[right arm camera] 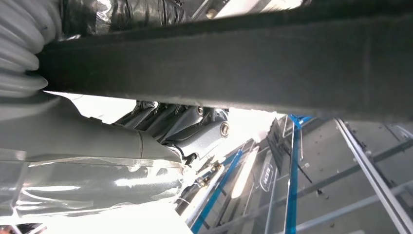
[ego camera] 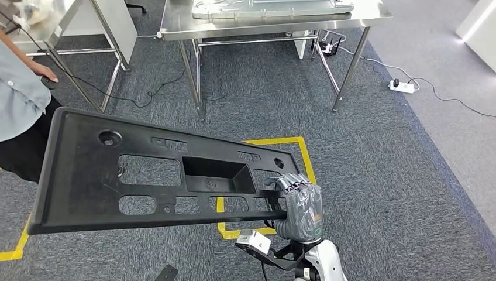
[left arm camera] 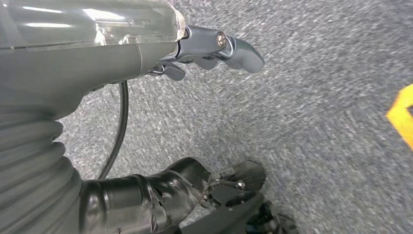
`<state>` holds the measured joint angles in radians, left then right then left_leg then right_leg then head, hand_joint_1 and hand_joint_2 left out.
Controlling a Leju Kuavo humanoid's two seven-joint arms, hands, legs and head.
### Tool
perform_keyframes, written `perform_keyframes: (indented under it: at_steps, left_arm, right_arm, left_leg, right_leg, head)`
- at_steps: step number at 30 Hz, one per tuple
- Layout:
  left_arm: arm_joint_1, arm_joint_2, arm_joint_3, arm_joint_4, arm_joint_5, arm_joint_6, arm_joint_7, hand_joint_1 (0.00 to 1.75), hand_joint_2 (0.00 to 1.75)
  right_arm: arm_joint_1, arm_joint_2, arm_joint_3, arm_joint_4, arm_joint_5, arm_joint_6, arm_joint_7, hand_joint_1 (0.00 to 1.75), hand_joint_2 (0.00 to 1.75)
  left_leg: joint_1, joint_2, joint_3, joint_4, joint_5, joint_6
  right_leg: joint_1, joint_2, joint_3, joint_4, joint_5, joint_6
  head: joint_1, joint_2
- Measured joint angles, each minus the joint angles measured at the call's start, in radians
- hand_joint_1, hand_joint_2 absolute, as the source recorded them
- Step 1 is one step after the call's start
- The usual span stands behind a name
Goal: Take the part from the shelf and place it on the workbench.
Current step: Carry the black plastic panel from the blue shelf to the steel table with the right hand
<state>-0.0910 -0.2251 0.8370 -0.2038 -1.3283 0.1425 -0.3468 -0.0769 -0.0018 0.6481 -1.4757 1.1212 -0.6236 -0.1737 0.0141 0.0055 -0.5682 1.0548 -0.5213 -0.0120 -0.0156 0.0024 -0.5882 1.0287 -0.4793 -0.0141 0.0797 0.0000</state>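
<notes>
The right hand (ego camera: pixel 301 206) grips the long black plastic panel (ego camera: pixel 146 172), already off the shelf; the steel table (ego camera: pixel 175 26) lies ahead, and the left hand (left arm camera: pixel 214 48) hangs curled, holding nothing.

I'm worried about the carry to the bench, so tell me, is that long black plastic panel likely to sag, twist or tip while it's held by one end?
The black panel looks moulded and ribbed, and it stays straight here, so probably fairly stiff. The right robot hand grips only one end, so the far end may dip or swing. Its many cut-outs suggest it is light for its size.
</notes>
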Motion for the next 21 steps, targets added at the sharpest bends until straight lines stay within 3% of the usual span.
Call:
perform_keyframes:
  at_steps: [3,4,5,6,8,10,12,15,16,19,20,21]
  left_arm:
    - [0.003,0.002,0.000,0.000,0.000,0.001,0.000,0.00,1.75]
    - [0.005,0.002,0.000,0.000,0.000,0.001,0.000,0.00,1.75]
    - [0.006,0.003,0.000,0.000,0.000,0.001,0.001,0.00,1.75]
    - [0.007,0.004,0.000,0.000,0.000,0.001,0.001,0.00,1.75]
    - [0.008,0.005,0.000,0.000,0.000,0.001,0.001,0.00,1.75]
    - [0.007,0.008,0.000,0.000,0.000,0.001,0.001,0.00,1.75]
    - [0.006,0.009,-0.001,0.000,0.000,0.002,0.001,0.00,1.75]
    - [0.006,0.010,-0.001,0.000,0.000,0.002,0.001,0.00,1.75]
    - [0.005,0.010,-0.001,0.000,0.000,0.002,0.001,0.00,1.75]
    - [0.004,0.010,-0.004,0.000,0.001,0.002,0.000,0.00,1.75]
    - [0.005,0.010,-0.004,0.000,0.001,0.002,0.000,0.00,1.75]
    - [0.006,0.010,-0.004,0.000,0.001,0.002,0.001,0.00,1.75]
  right_arm:
    - [-0.001,0.000,0.001,0.000,0.000,0.000,-0.001,1.75,1.75]
    - [-0.001,0.000,0.001,0.000,0.000,0.000,-0.001,1.75,1.75]
    - [-0.001,0.000,0.001,0.000,0.000,0.000,-0.001,1.75,1.75]
    - [0.000,0.000,0.001,0.001,0.000,0.000,-0.001,1.75,1.75]
    - [-0.001,0.000,0.002,0.001,0.000,0.000,-0.001,1.75,1.75]
    - [-0.002,0.000,0.002,0.001,0.000,-0.001,-0.001,1.75,1.75]
    - [-0.002,0.000,0.002,0.001,0.000,-0.002,-0.001,1.75,1.75]
    - [-0.003,0.000,0.002,0.000,0.000,-0.002,-0.001,1.75,1.75]
    - [-0.004,0.000,0.002,-0.001,0.000,-0.002,-0.002,1.75,1.75]
    - [-0.002,-0.001,0.002,0.000,0.000,-0.002,-0.002,1.75,1.75]
    - [-0.002,-0.001,0.002,0.001,0.000,-0.002,-0.002,1.75,1.75]
    - [-0.001,-0.002,0.002,0.001,0.000,-0.002,-0.002,1.75,1.75]
  left_leg:
    - [0.001,-0.001,-0.097,0.187,-0.077,-0.008]
    - [0.001,-0.001,-0.128,0.237,-0.086,-0.009]
    - [0.001,-0.001,-0.143,0.250,-0.073,-0.008]
    - [0.001,-0.001,-0.139,0.223,-0.040,-0.006]
    - [-0.001,-0.002,-0.091,0.096,0.043,0.005]
    - [-0.008,-0.002,-0.050,0.000,0.076,0.017]
    - [-0.013,-0.003,-0.041,-0.023,0.067,0.026]
    - [-0.003,-0.004,-0.024,-0.044,0.067,0.038]
    - [0.001,-0.003,-0.016,-0.051,0.066,0.043]
    - [0.001,-0.003,-0.002,-0.052,0.053,0.049]
    - [0.001,-0.003,0.004,-0.051,0.047,0.048]
    - [0.002,-0.004,0.012,-0.050,0.041,0.046]
  right_leg:
    - [0.003,-0.002,0.013,-0.002,-0.009,-0.016]
    - [0.004,-0.001,0.017,-0.002,-0.012,-0.018]
    - [0.005,0.001,0.022,-0.002,-0.016,-0.019]
    - [0.006,0.003,0.028,-0.002,-0.021,-0.018]
    - [0.007,0.006,0.043,-0.002,-0.032,-0.014]
    - [0.009,0.008,0.046,0.000,-0.041,-0.006]
    - [0.010,0.007,0.045,-0.002,-0.045,0.005]
    - [0.010,0.003,0.041,0.020,-0.063,0.020]
    - [0.010,0.002,0.021,0.061,-0.083,0.025]
    - [0.002,0.001,-0.091,0.242,-0.140,0.035]
    - [0.000,0.001,-0.114,0.266,-0.131,0.038]
    - [-0.003,0.001,-0.117,0.251,-0.103,0.039]
  head:
    - [0.000,0.000]
    - [-0.001,0.000]
    - [0.000,0.000]
    - [-0.001,0.000]
    - [0.000,0.000]
    - [0.000,0.000]
    - [-0.001,0.000]
    - [0.000,0.000]
    - [0.001,0.000]
    - [0.001,0.000]
    - [0.001,0.000]
    - [0.001,0.000]
